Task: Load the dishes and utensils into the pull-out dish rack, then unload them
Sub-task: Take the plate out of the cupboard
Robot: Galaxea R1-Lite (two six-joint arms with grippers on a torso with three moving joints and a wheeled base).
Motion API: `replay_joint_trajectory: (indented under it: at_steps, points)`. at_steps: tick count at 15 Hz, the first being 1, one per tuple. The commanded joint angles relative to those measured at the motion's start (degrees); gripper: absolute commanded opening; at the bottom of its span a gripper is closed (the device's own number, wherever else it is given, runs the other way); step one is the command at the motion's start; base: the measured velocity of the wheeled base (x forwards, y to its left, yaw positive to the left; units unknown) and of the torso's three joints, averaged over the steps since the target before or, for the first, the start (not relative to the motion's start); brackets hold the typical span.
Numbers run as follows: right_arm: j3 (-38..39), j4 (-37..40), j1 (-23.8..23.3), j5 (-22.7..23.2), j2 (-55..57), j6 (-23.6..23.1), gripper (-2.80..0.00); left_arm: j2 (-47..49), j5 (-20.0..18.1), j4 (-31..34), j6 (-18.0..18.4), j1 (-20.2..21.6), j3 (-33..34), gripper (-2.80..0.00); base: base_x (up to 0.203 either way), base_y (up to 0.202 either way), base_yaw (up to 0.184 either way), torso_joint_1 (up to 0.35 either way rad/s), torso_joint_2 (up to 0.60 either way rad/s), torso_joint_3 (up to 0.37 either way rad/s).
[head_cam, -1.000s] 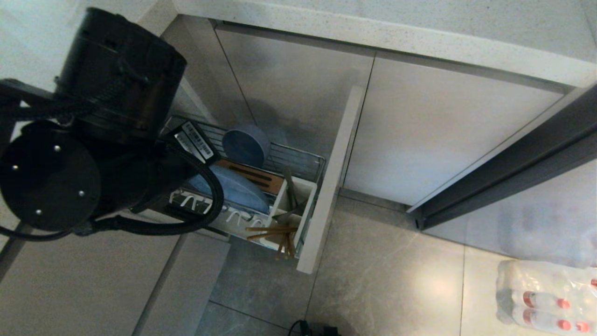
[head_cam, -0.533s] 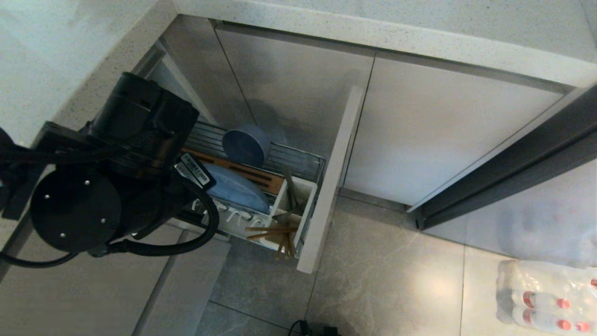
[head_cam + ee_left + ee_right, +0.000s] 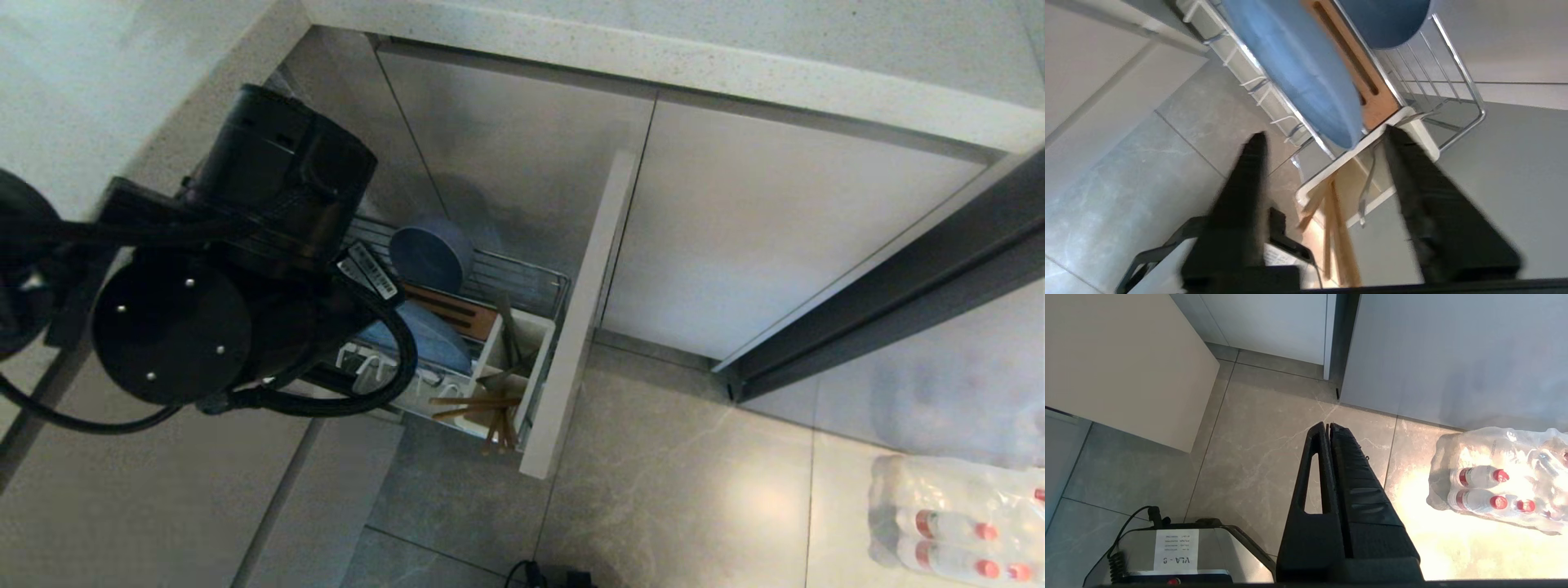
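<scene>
While left gripper (image 3: 1323, 134) is held open and empty above plate (image 3: 1294, 69), plate is propped by rack (image 3: 1457, 77) prongs; right gripper (image 3: 1328, 428) parked closed.

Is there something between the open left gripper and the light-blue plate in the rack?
Nothing visible. In the left wrist view the left gripper is open, its fingers apart on either side of the plate's near edge, with only open space between. It stands in the rack prongs.

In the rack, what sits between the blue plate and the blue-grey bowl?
The brown slotted wooden strip. In the left wrist view it runs between the plate and the bowl; the head view shows the same strip between them.
</scene>
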Motion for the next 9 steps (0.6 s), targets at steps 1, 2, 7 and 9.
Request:
replay_joint_trajectory:
  at_steps: [1, 2, 7, 9]
  points:
    - [0.0, 0.0, 0.0, 0.0, 0.1, 0.0, -2.80, 3.3, 0.3, -0.5, -0.3, -0.1, -0.7, 0.00, 0.000, 0.000, 0.000, 0.000, 0.00, 0.000]
    - [0.0, 0.0, 0.0, 0.0, 0.1, 0.0, -2.80, 4.5, 0.3, -1.1, -0.2, 0.0, -0.8, 0.00, 0.000, 0.000, 0.000, 0.000, 0.00, 0.000]
    - [0.0, 0.0, 0.0, 0.0, 0.1, 0.0, -2.80, 8.5, 0.1, -5.4, 2.1, 5.5, -0.1, 0.00, 0.000, 0.000, 0.000, 0.000, 0.00, 0.000]
    - [0.0, 0.0, 0.0, 0.0, 0.0, 0.0, -2.80, 9.7, -0.2, -6.3, 2.8, 6.5, -0.1, 0.00, 0.000, 0.000, 0.000, 0.000, 0.00, 0.000]
